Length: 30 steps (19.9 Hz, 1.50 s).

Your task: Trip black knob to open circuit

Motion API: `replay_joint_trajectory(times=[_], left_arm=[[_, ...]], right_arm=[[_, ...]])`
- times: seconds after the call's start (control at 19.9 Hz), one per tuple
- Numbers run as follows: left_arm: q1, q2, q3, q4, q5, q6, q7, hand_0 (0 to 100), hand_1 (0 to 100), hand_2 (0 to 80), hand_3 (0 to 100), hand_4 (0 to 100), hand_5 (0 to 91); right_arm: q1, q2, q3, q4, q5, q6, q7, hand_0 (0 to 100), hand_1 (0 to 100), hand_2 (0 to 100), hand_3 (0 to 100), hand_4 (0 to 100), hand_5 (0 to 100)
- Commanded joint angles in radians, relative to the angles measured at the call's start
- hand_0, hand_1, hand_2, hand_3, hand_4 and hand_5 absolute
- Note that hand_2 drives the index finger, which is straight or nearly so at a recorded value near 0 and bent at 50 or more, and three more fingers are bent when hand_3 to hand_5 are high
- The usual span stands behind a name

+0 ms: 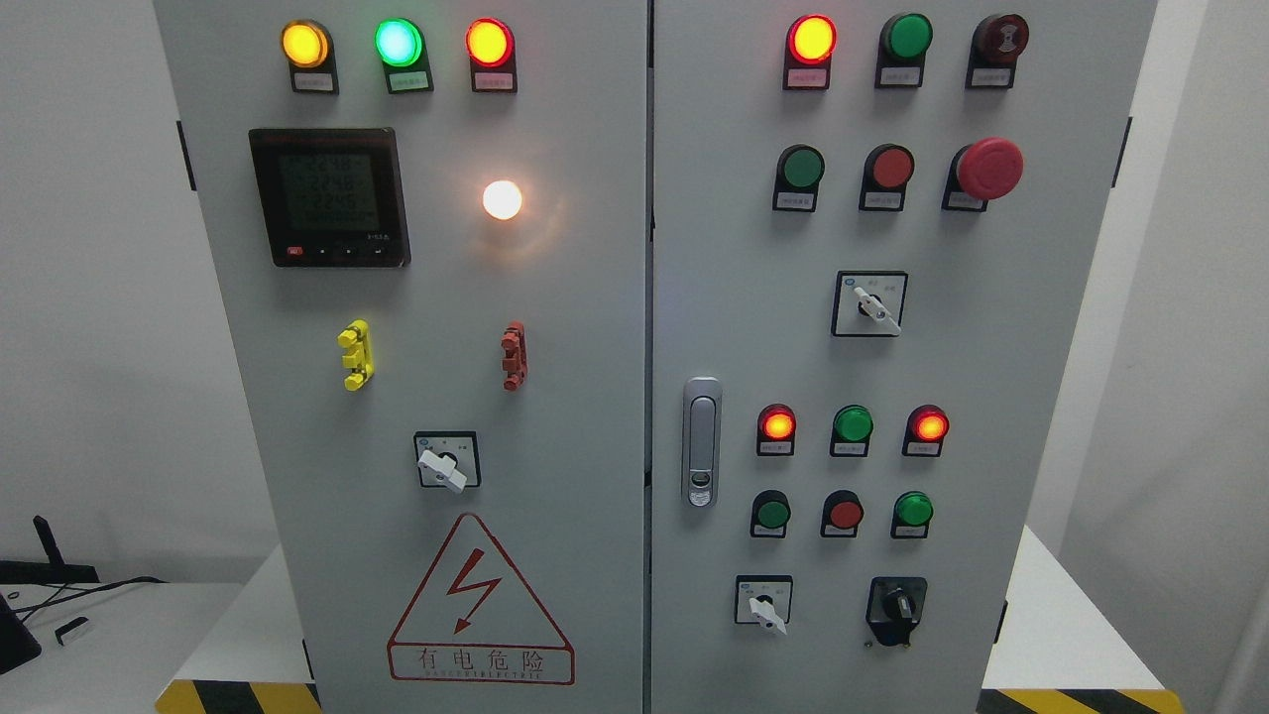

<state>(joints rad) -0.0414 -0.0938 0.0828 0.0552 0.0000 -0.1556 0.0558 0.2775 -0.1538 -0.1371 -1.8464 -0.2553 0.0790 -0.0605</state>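
The black knob (897,607) sits at the lower right corner of the cabinet's (555,347) right door, in the bottom row just right of a white selector (764,605). Its handle seems to point roughly upward, though at this size the exact setting is hard to read. Neither robot hand is in the head view, so whether their fingers are apart or together cannot be told.

Several lamps glow on both doors, among them a red lamp (812,40) at the top of the right door and a white lamp (502,199) on the left door, which suggests the circuit is live and the knob not yet tripped. The knob lies low on the panel, under the rows of buttons. A reach would likely come from below on the right side, which keeps the arm clear of the red mushroom button (988,169) higher up.
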Motion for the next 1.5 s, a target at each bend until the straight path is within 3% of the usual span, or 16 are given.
replay_joint_trajectory(times=[0.0, 0.15, 0.6, 1.45], left_arm=[[0.0, 0.0, 0.0, 0.0, -0.031, -0.001, -0.001, 12, 39, 0.0, 0, 0, 0.0], [0.0, 0.0, 0.0, 0.0, -0.031, -0.001, -0.001, 12, 39, 0.0, 0, 0, 0.0], [0.0, -0.001, 0.0, 0.0, -0.031, -0.001, -0.001, 12, 39, 0.0, 0, 0, 0.0], [0.0, 0.0, 0.0, 0.0, -0.031, -0.001, -0.001, 12, 39, 0.0, 0, 0, 0.0]], right_arm=[[-0.072, 0.005, -0.038, -0.031, -0.001, 0.027, 0.005, 19, 55, 44, 100, 92, 87], [-0.098, 0.005, -0.039, -0.031, -0.001, 0.056, 0.004, 20, 59, 49, 100, 99, 89], [-0.219, 0.022, -0.035, -0.005, 0.002, 0.143, 0.005, 27, 79, 51, 100, 99, 90], [-0.38, 0.043, 0.034, 0.087, 0.044, 0.196, 0.004, 34, 83, 50, 100, 97, 89]])
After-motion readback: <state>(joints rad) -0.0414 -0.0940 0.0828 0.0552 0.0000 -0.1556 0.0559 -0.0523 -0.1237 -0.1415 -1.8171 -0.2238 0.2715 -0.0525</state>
